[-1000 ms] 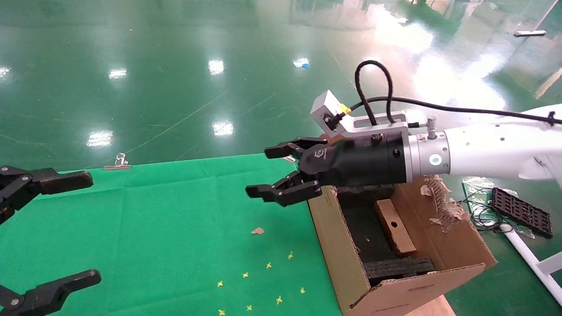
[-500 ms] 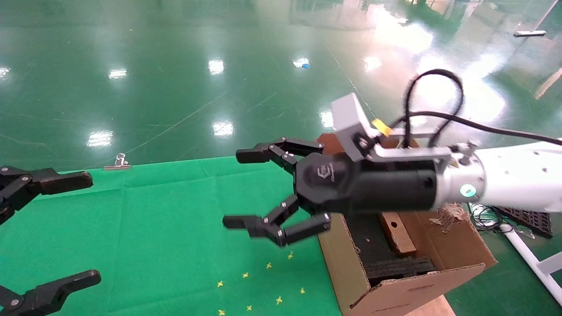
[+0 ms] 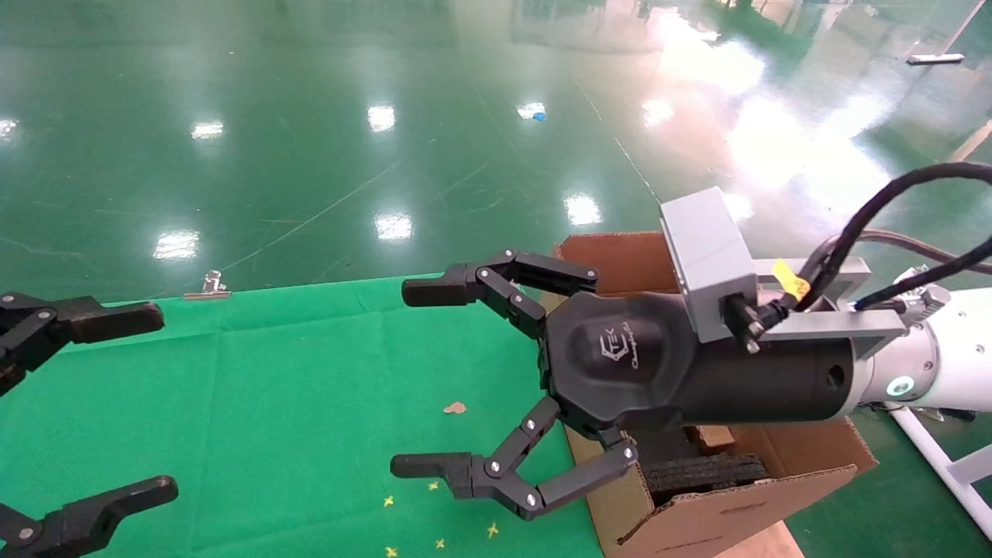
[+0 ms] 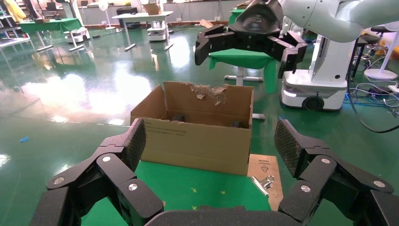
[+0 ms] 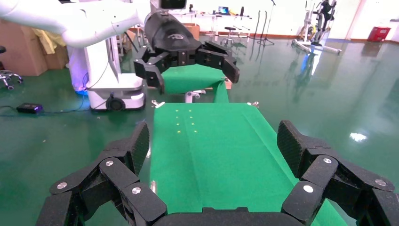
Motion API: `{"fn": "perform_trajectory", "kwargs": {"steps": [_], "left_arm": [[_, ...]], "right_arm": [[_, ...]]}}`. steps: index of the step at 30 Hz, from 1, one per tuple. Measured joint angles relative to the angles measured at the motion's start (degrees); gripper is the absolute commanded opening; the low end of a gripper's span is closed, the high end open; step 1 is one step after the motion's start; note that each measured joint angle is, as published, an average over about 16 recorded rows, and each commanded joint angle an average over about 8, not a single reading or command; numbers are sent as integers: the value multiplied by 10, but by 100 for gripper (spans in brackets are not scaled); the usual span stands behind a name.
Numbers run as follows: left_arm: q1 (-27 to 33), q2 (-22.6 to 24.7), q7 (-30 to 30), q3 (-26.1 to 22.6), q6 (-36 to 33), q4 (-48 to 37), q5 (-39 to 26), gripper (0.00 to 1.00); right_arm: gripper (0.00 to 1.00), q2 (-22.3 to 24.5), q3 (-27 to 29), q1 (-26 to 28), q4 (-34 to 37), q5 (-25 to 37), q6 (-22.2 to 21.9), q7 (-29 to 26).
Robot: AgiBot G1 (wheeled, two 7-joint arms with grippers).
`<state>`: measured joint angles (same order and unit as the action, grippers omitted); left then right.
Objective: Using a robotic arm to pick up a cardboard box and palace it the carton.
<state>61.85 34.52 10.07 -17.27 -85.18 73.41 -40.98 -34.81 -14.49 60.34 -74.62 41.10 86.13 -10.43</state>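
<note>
The small cardboard box (image 3: 714, 436) lies inside the carton (image 3: 616, 254) at the table's right end. Only one end of the box shows, under the gripper body. My right gripper (image 3: 415, 378), on the white robotic arm (image 3: 965, 360), is open wide and empty. It hovers over the carton's left wall, with its fingers pointing left over the green cloth (image 3: 310, 372). My left gripper (image 3: 164, 401) is open and empty at the left edge. The left wrist view shows the carton (image 4: 197, 136) with its torn flap, black foam blocks inside and the right gripper (image 4: 249, 37) above it.
A cardboard scrap (image 3: 454, 408) and several yellow cross marks (image 3: 434, 486) lie on the cloth. A binder clip (image 3: 208, 285) holds the cloth's far edge. Another clip (image 4: 262, 181) lies on a wooden board (image 4: 268, 165) beside the carton. A white pipe (image 3: 930, 453) runs at the right.
My right gripper has swung up and nearer, and rolled. It now hides most of the carton and the box lying inside. The left gripper has not moved.
</note>
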Motion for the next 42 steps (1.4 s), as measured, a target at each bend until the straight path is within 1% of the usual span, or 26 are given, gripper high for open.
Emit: {"fn": "perform_trajectory", "kwargs": {"steps": [42], "left_arm": [[0, 0, 0, 0, 0, 0, 0, 100]], "right_arm": [[100, -2, -17, 14, 12, 8, -5, -4]]}}
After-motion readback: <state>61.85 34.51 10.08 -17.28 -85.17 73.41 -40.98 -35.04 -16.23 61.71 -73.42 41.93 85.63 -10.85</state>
